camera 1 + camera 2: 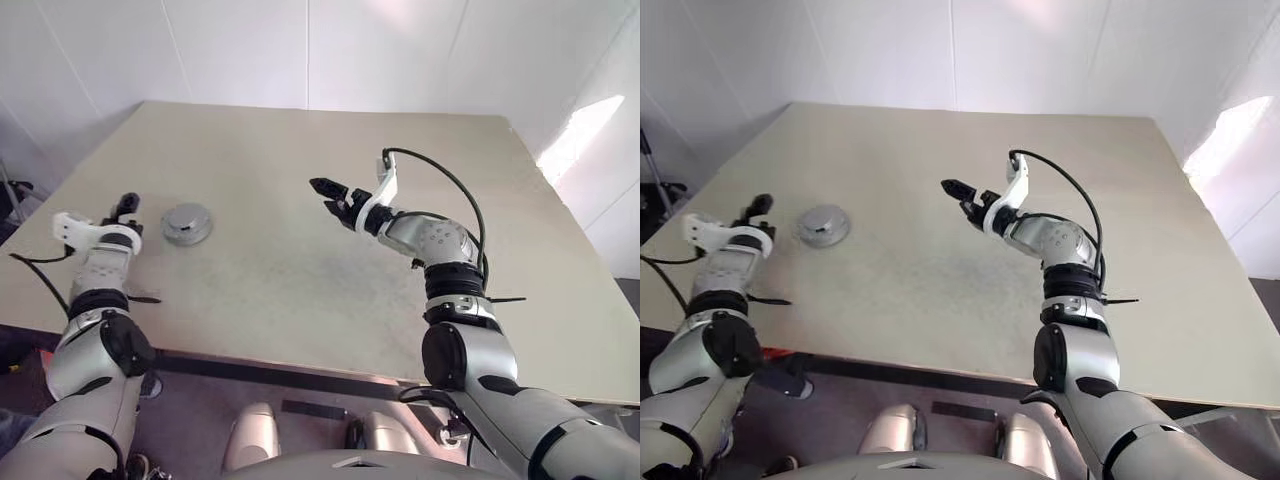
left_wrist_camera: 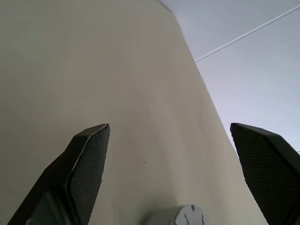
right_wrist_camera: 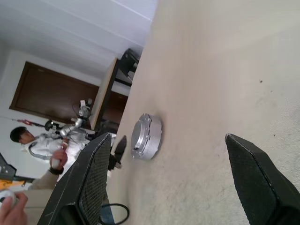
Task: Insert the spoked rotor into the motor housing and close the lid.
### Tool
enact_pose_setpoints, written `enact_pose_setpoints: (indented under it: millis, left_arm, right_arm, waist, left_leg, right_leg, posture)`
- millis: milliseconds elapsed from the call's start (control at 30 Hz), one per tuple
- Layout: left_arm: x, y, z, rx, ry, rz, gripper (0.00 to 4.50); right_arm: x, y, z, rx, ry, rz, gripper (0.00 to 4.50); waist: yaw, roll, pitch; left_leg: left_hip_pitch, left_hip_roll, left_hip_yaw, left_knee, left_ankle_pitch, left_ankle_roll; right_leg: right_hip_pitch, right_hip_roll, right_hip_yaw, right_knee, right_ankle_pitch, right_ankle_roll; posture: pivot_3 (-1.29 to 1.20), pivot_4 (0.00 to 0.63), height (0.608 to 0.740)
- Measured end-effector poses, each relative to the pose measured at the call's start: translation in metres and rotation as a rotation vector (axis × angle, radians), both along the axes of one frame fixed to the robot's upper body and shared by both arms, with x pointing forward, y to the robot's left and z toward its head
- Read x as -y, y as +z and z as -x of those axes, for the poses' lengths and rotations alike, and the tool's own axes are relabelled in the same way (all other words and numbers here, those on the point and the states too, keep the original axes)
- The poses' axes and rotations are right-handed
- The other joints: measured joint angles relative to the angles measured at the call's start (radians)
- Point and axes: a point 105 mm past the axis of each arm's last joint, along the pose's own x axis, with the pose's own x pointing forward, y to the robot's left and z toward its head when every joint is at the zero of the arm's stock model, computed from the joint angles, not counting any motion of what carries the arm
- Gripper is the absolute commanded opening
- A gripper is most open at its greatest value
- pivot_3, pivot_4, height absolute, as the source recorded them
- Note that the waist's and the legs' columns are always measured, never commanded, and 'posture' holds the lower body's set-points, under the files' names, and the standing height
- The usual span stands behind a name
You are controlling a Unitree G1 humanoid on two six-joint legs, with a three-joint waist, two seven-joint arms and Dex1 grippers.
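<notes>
Closed motor unit on beige bench (image 1: 300,300)

Shiny silver-grey round metal lid (image 1: 187,222) is seated flat, axis vertical. Left tool (image 1: 124,206) and right tool (image 1: 330,195) are held wide open, empty.

- The right gripper (image 3: 171,180) has its two black fingers (image 3: 89,183) wide apart, holding nothing.
- The lid (image 3: 146,137) lies closed on the table (image 3: 220,70), beyond the fingers.
- A person (image 3: 44,147) stands far behind.
</notes>
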Motion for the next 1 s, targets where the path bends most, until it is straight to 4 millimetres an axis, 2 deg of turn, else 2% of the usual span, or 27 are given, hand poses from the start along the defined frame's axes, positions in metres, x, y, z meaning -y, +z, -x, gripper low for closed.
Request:
enact_pose_setpoints:
  millis: [100, 167, 233, 333, 433, 533, 600, 633, 733, 867, 1000]
  left_arm:
    - [0.002, 0.004, -0.002, 0.002, -0.016, -0.080, 4.33]
    - [0.018, 0.012, -0.009, 0.036, -0.079, -0.191, 4.33]
    - [0.048, 0.029, -0.017, 0.122, -0.203, -0.371, 4.33]
    - [0.088, 0.046, -0.020, 0.225, -0.386, -0.551, 4.33]
    - [0.140, 0.054, -0.015, 0.284, -0.636, -0.740, 4.33]
    - [0.183, 0.038, -0.004, 0.272, -0.846, -0.875, 4.33]
    - [0.218, 0.020, 0.006, 0.273, -0.988, -0.905, 4.33]
    - [0.233, 0.009, 0.012, 0.264, -1.054, -0.912, 4.33]
    - [0.258, -0.010, 0.018, 0.241, -1.144, -0.932, 4.33]
    - [0.266, -0.032, 0.018, 0.175, -1.166, -0.950, 4.33]
    - [0.267, -0.036, 0.015, 0.160, -1.173, -0.959, 4.33]
  right_arm:
    - [-0.002, 0.003, -0.003, 0.099, -0.008, 0.081, 4.37]
    - [0.002, 0.006, -0.003, 0.242, -0.031, 0.185, 4.37]
    - [0.013, 0.005, 0.005, 0.398, -0.011, 0.304, 4.37]
    - [0.031, 0.004, 0.014, 0.541, 0.031, 0.413, 4.37]
    - [0.066, -0.001, 0.021, 0.666, 0.082, 0.630, 4.37]
    - [0.101, -0.015, 0.018, 0.667, 0.075, 0.833, 4.37]
    - [0.120, -0.031, 0.014, 0.614, 0.051, 0.941, 4.37]
    - [0.126, -0.040, 0.013, 0.587, 0.049, 0.977, 4.37]
    - [0.133, -0.050, 0.012, 0.564, 0.041, 1.027, 4.37]
    - [0.135, -0.050, 0.010, 0.578, 0.017, 1.060, 4.37]
    - [0.136, -0.057, 0.013, 0.564, 0.009, 1.067, 4.37]
  waist:
    - [0.017, 0.000, 0.000]
    - [0.033, -0.002, 0.000]
    - [0.050, -0.003, 0.000]
    - [0.048, -0.004, 0.001]
    - [0.046, -0.005, 0.001]
    - [0.037, -0.004, 0.000]
    - [0.027, -0.004, 0.000]
    - [0.021, -0.004, 0.001]
    - [0.013, -0.004, 0.001]
    - [0.013, -0.004, 0.000]
    - [0.016, -0.004, 0.000]
  left_leg:
    - [-0.002, 0.000, 0.000, 0.000, -0.001, 0.001]
    - [-0.004, 0.000, 0.000, 0.001, -0.001, 0.002]
    - [-0.006, 0.000, -0.001, 0.002, -0.003, 0.005]
    - [-0.007, -0.002, 0.000, 0.004, -0.004, 0.007]
    - [-0.005, -0.002, 0.000, 0.004, -0.004, 0.007]
    - [-0.002, -0.001, 0.001, 0.004, -0.004, 0.006]
    - [0.001, -0.001, 0.001, 0.004, -0.003, 0.006]
    - [0.002, 0.000, 0.001, 0.004, -0.003, 0.006]
    - [0.001, 0.000, 0.002, 0.004, -0.003, 0.006]
    - [0.001, 0.000, 0.002, 0.004, -0.004, 0.007]
    - [0.001, 0.000, 0.002, 0.004, -0.005, 0.009]
  right_leg:
    - [0.000, 0.000, -0.001, -0.003, 0.001, 0.000]
    - [0.001, 0.000, -0.002, -0.006, 0.003, 0.004]
    - [0.002, -0.002, -0.002, -0.008, 0.005, 0.007]
    - [0.002, -0.003, -0.002, -0.009, 0.006, 0.009]
    - [0.003, -0.003, -0.002, -0.008, 0.005, 0.007]
    - [0.005, -0.002, -0.001, -0.007, 0.003, 0.004]
    - [0.007, -0.002, -0.001, -0.008, 0.003, 0.004]
    - [0.007, -0.001, -0.001, -0.008, 0.003, 0.003]
    - [0.007, -0.001, -0.001, -0.008, 0.004, 0.002]
    - [0.007, -0.001, -0.001, -0.008, 0.005, 0.001]
    - [0.008, -0.001, -0.001, -0.009, 0.005, 0.001]
  posture:
    - [0.00, 0.000, 0.740]
    - [0.00, 0.000, 0.740]
    - [0.00, 0.000, 0.740]
    - [0.00, 0.000, 0.740]
    - [0.00, 0.000, 0.740]
    - [0.00, 0.000, 0.740]
    - [0.00, 0.000, 0.740]
    - [0.00, 0.000, 0.740]
    - [0.00, 0.000, 0.740]
    - [0.00, 0.000, 0.740]
    - [0.00, 0.000, 0.740]
